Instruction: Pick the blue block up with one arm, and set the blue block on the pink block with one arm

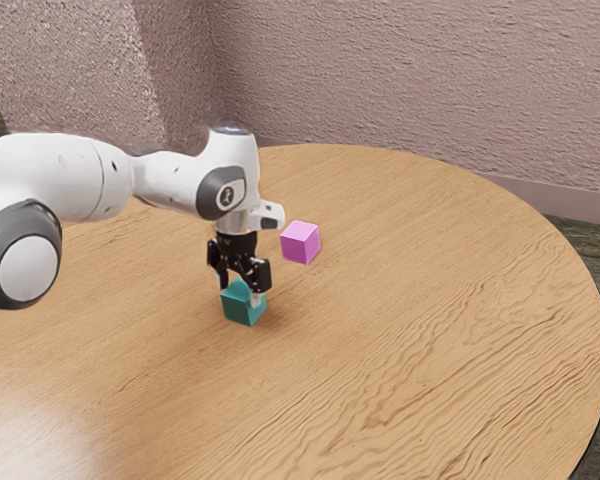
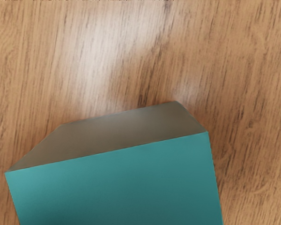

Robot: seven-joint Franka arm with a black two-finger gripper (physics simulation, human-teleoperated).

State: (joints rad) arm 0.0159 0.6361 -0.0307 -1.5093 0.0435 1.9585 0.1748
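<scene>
Arm (image 1: 70,190): enters from the exterior view's left and reaches down over the blue block. Gripper (image 1: 242,284): points straight down, directly above the blue block (image 1: 244,308) and low enough to meet its upper part. Whether it is clamped on the block or merely set around it cannot be told from either view. Blue block: renders teal. It sits on the table (image 1: 430,330), or at most just off it, with its shadow joined to its base in the exterior view, where the block (image 2: 122,187) lies immediately under the hand. It is a cube, so no long axis governs the grasp. Its faces stand skewed to the wood grain. Pink block (image 1: 301,242): lies to the exterior view's right of the blue block and farther back, near but clearly apart, with bare table between them. It rests on the table and nothing is stacked on it. Assessment: the grasp stage is in hand and placement is not yet done. The coming move turns on that rightward, rearward offset, so the blue block needs lifting clear before it travels across.
</scene>
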